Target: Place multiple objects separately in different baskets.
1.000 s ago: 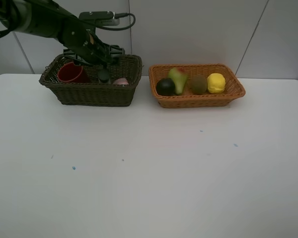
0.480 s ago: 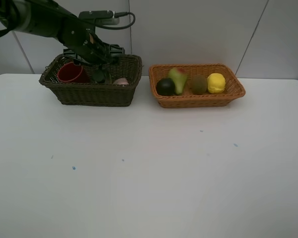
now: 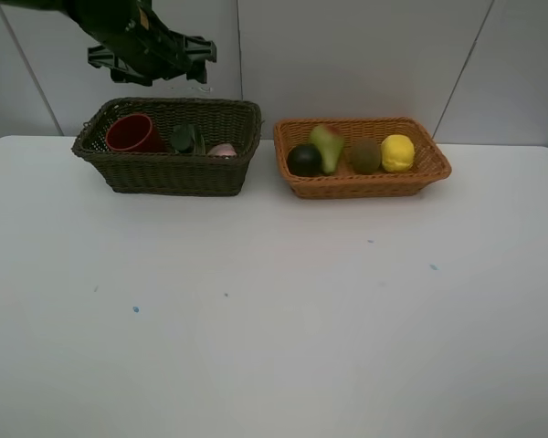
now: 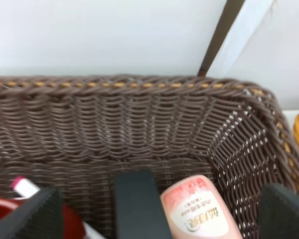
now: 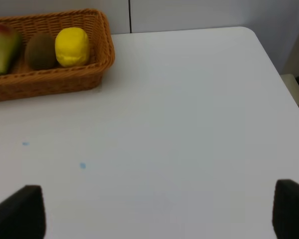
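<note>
The dark brown basket (image 3: 173,172) holds the red cup (image 3: 130,133), the dark green bottle (image 3: 184,139) and the small pink bottle (image 3: 222,150). My left gripper (image 3: 151,62) hangs open above that basket's back rim, holding nothing. In its wrist view the left gripper (image 4: 154,214) looks down on the dark green bottle (image 4: 137,204), pink bottle (image 4: 199,216), marker (image 4: 24,186) and red cup (image 4: 72,224). The orange-tan basket (image 3: 365,185) holds the dark round fruit (image 3: 304,160), pear (image 3: 327,144), kiwi (image 3: 365,155) and lemon (image 3: 397,152). My right gripper (image 5: 154,211) is open over bare table.
The white table (image 3: 274,310) carries only a few small blue specks. A wall with dark seams stands close behind both baskets. The table's right corner (image 5: 249,32) shows in the right wrist view, with the orange-tan basket (image 5: 50,79) off to one side.
My left gripper has risen out of the dark brown basket and moved slightly left. The dark green bottle has shifted slightly left in the basket. Nothing else has moved.
</note>
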Available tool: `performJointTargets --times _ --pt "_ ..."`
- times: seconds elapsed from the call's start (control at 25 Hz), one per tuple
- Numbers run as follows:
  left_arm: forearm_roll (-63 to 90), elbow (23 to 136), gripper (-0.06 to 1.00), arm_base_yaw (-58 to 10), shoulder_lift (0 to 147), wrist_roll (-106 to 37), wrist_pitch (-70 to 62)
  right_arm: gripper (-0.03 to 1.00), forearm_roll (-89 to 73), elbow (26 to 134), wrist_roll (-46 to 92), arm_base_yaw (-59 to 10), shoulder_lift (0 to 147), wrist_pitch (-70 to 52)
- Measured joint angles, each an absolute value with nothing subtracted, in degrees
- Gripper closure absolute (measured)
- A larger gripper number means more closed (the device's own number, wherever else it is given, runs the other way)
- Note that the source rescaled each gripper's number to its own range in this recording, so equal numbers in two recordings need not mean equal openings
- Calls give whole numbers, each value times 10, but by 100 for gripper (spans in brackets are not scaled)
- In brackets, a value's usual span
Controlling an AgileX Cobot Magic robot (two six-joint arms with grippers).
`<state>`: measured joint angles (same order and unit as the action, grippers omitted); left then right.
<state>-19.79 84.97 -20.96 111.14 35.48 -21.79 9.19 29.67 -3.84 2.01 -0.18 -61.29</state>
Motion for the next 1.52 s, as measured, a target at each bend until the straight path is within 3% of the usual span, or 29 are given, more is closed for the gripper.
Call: performJointTargets --times 0.48,1.2,1.52 --pt "-212 826 -6 -234 954 337 -345 -3 92 297 -38 20 -2 -613" --pt "-218 481 -6 -252 506 322 -372 -3 92 297 -38 20 -2 -613" --pt "-218 389 -6 -252 278 281 -482 -3 92 297 -38 20 -2 -613"
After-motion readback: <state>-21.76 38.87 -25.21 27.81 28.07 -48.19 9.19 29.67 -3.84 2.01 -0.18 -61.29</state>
